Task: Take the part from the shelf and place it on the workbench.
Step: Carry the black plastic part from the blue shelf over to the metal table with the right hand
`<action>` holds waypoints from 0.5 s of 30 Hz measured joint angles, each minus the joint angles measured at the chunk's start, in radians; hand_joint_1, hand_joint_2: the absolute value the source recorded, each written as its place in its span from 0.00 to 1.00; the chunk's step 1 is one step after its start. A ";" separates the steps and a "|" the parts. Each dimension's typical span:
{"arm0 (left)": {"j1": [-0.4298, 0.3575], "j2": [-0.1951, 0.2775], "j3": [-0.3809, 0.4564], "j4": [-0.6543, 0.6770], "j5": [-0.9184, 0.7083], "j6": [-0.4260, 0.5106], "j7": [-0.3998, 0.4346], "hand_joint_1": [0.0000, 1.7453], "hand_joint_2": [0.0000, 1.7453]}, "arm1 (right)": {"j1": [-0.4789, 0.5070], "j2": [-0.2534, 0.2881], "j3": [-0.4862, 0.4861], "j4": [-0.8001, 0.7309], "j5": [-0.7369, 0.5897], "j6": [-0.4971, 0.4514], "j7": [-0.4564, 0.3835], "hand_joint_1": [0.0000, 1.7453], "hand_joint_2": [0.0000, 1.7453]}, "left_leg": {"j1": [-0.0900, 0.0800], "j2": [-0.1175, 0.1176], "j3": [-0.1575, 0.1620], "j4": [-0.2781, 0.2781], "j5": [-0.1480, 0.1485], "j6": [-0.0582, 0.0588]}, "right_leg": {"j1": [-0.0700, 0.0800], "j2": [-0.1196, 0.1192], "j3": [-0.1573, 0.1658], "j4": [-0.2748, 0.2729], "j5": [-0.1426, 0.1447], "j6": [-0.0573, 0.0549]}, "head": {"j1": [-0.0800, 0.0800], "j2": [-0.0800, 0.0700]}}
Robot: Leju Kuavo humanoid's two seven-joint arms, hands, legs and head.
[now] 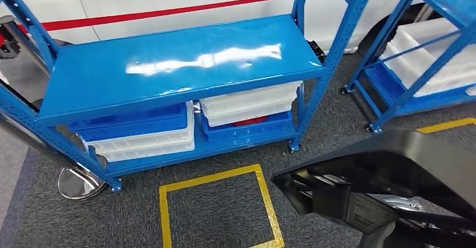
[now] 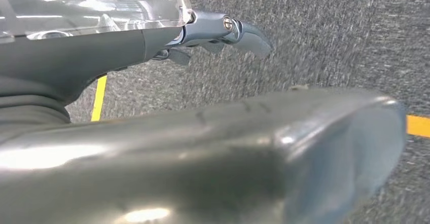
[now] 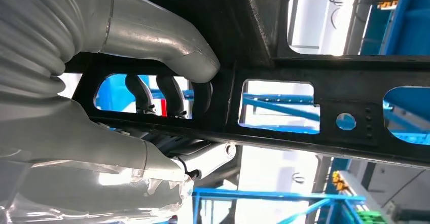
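Note:
The part [image 1: 387,180] is a black metal frame with rectangular cut-outs, low at the right of the head view, above the carpet and off the shelf. In the right wrist view my right hand [image 3: 101,107] grips the part [image 3: 304,77]: the thumb [image 3: 167,41] lies over one bar and the dark fingers [image 3: 172,95] hook through a cut-out. My left hand [image 2: 152,133] hangs over the grey carpet holding nothing, its fingers [image 2: 228,31] stretched out.
A blue shelf [image 1: 179,63] stands ahead with a bare top board and white and blue bins [image 1: 140,136] below. A second blue rack [image 1: 415,63] with white bins is at the right. A yellow tape square [image 1: 216,203] marks the carpet.

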 joint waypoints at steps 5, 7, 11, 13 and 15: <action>-0.004 -0.010 0.030 -0.002 0.025 0.006 -0.015 0.00 0.00 | -0.031 0.004 -0.003 0.020 -0.010 0.047 0.000 1.00 1.00 | -0.003 0.045 -0.048 0.055 0.015 -0.027 | 0.008 -0.063 0.179 -0.244 -0.029 -0.022 | -0.002 0.000; -0.003 -0.013 0.038 -0.002 0.026 0.007 -0.017 0.00 0.00 | -0.034 0.006 -0.005 0.025 -0.011 0.048 0.000 1.00 1.00 | 0.001 0.043 -0.052 0.061 0.017 -0.043 | 0.009 -0.050 0.163 -0.244 -0.016 -0.049 | -0.003 0.000; 0.004 -0.014 0.047 -0.002 0.027 0.007 -0.012 0.00 0.00 | -0.036 0.015 -0.009 0.031 0.005 0.048 0.000 1.00 1.00 | 0.007 -0.056 -0.099 0.220 -0.153 -0.060 | 0.013 -0.010 0.103 -0.243 0.034 -0.077 | -0.004 0.000; 0.003 -0.014 0.051 -0.002 0.029 0.007 -0.007 0.00 0.00 | -0.033 0.020 -0.012 0.033 0.017 0.048 0.000 1.00 1.00 | 0.006 -0.067 -0.110 0.323 -0.201 -0.052 | 0.019 0.018 0.067 -0.240 0.060 -0.080 | -0.004 0.000; 0.001 -0.014 0.057 -0.002 0.034 0.007 -0.006 0.00 0.00 | -0.029 0.024 -0.016 0.034 0.028 0.047 0.000 1.00 1.00 | 0.002 -0.072 -0.060 0.303 -0.166 -0.037 | 0.026 0.047 0.036 -0.236 0.083 -0.080 | -0.004 0.000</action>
